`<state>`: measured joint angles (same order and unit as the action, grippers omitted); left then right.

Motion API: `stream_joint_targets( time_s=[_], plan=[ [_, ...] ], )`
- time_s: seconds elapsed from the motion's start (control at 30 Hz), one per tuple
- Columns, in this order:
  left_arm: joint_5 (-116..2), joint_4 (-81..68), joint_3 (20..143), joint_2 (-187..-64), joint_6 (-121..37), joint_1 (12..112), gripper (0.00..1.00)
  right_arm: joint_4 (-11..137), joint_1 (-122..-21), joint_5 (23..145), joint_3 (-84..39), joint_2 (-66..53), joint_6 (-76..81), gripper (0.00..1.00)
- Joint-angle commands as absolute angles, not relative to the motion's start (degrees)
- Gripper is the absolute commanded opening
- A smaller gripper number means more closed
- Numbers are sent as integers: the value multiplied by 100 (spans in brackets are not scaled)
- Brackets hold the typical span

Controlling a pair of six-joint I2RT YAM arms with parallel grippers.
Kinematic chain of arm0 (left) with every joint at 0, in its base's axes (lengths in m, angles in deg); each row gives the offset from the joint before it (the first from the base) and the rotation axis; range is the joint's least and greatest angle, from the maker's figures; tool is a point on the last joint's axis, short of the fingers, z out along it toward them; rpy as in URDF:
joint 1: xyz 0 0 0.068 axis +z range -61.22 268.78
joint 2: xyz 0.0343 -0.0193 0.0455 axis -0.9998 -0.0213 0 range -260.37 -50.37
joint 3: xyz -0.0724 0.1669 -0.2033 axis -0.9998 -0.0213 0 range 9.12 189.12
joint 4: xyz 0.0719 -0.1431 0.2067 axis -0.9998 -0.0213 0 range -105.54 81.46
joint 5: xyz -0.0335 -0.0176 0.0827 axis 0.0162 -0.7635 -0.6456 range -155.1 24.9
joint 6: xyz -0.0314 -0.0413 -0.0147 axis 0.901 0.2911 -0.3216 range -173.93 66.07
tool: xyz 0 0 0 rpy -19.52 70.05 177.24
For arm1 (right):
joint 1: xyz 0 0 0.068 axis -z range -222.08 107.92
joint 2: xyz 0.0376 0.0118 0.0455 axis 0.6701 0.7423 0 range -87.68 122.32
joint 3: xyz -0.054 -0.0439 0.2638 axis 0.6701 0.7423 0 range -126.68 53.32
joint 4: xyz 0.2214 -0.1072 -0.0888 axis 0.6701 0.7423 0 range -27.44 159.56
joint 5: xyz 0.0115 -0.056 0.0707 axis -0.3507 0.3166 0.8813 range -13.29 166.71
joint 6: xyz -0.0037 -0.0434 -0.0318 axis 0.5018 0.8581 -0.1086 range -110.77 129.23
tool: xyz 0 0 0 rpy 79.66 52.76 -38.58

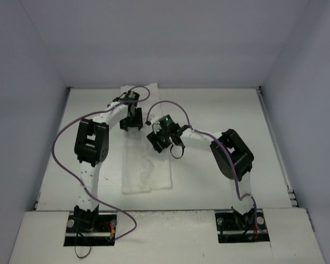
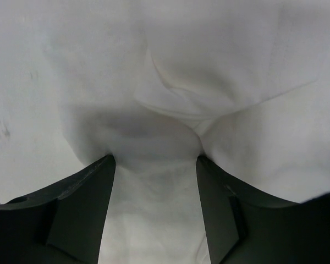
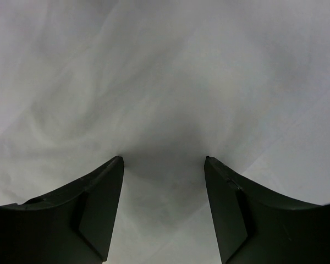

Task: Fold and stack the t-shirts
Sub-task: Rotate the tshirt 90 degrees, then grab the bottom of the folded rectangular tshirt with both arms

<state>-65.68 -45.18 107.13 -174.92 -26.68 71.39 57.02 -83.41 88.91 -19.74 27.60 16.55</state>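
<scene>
T-shirt (image 1: 147,168) beneath left pincer (image 2: 155,159), right pincer (image 3: 162,159)

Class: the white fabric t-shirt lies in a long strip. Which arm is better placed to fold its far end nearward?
Probably left: the left gripper, open, straddles a fabric ridge on the far half of the white fabric t-shirt; the right gripper, open, sits at mid-strip.

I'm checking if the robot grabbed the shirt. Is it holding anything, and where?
Nothing looks held. The left gripper and right gripper both stand open, fingertips down on the white t-shirt, its cloth not pinched.
</scene>
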Motion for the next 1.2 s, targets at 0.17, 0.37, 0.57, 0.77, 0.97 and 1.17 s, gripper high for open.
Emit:
stream_joint_targets(
  time_s=[0.17,0.37,0.57,0.77,0.97,1.17],
  plan=[
    [-5792,-4675,12488,-18349,-2989,7421,57,5564,-7695,8557,-3008,3238,1354,58],
    [-5773,-4819,11915,-16465,-3037,7472,60,5579,-7645,8072,-2977,2075,1191,58],
    [-5725,-5020,9830,-13634,-2641,7481,65,5556,-7644,7722,-1693,123,-98,100],
    [-5006,-5130,6962,-11700,-1803,7375,66,5535,-7915,7847,84,-1149,-1224,91],
    [-4738,-4960,5614,-11082,-1297,7304,65,5511,-8520,7377,1097,-1385,-2142,41],
    [-4594,-4631,5148,-11235,-1150,7241,61,5291,-8881,7226,1472,-1218,-2963,35]
  ],
)
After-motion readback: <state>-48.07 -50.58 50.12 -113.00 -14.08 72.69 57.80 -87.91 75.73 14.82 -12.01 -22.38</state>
